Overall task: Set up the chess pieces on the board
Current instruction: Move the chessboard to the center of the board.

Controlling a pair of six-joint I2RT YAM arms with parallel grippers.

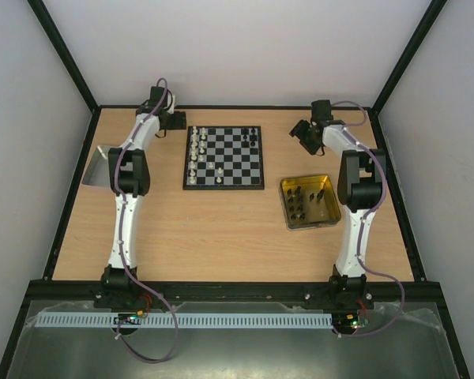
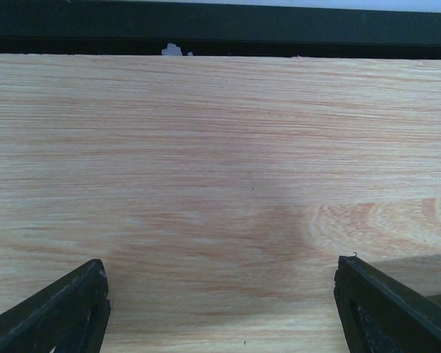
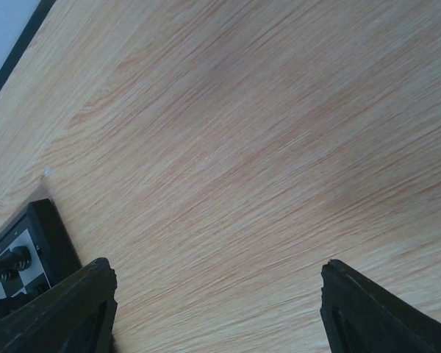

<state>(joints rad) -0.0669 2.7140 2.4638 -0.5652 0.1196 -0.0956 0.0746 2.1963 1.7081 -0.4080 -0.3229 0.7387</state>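
Observation:
The checkered board [image 1: 223,157] lies at the middle back of the table. Several white pieces [image 1: 196,151] stand along its left columns, and a few black pieces [image 1: 253,138] stand near its right edge. More black pieces [image 1: 304,202] lie in the yellow-tinted tray [image 1: 288,213] right of the board. My left gripper [image 1: 178,121] hovers just off the board's far left corner, open and empty over bare wood [image 2: 220,220]. My right gripper [image 1: 302,136] is right of the board, open and empty. The board's corner [image 3: 37,235] with a black piece [image 3: 15,259] shows in the right wrist view.
A silver metal tray [image 1: 97,167] leans at the table's left edge. A black frame rail [image 2: 220,29] runs along the back edge. Bare wood lies between the board and the near edge.

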